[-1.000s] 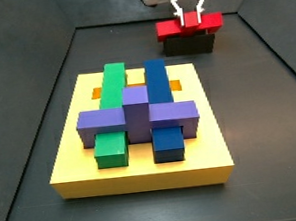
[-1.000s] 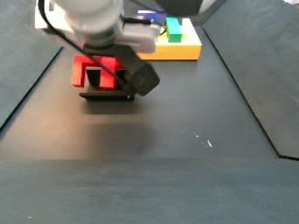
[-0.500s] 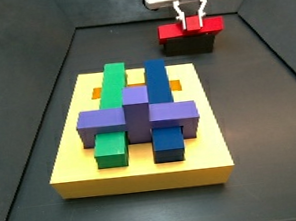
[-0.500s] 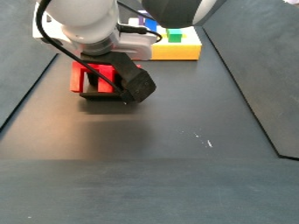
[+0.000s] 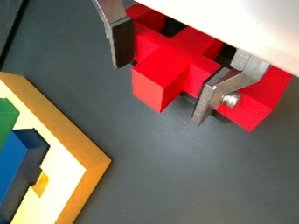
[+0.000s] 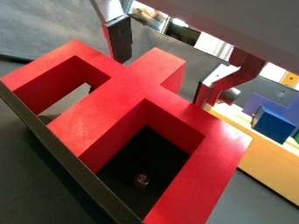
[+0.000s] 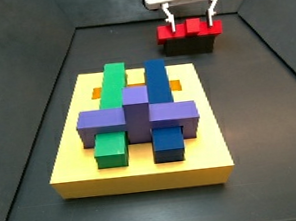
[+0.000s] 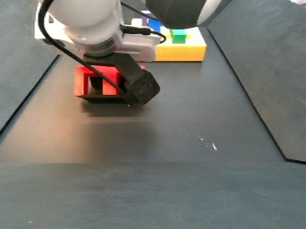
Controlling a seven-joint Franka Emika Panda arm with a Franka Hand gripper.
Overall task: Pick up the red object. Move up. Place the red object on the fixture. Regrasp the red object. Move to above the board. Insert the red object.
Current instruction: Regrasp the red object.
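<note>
I judge I'm mid-release: the gripper (image 5: 170, 74) straddles the middle prong of the red object (image 7: 189, 28) on the fixture (image 7: 191, 44), fingers not visibly touching it; next, regrasp and lift toward the board (image 7: 70, 170).

End effector (image 5: 167, 77) pointing down, low; silver fingers (image 5: 118, 39) spread apart.

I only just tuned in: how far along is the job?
Done: the red object rests on the fixture. In hand: the gripper straddles its middle prong, fingers apart, releasing it. Left: regrasping it, carrying it above the board and inserting.
</note>
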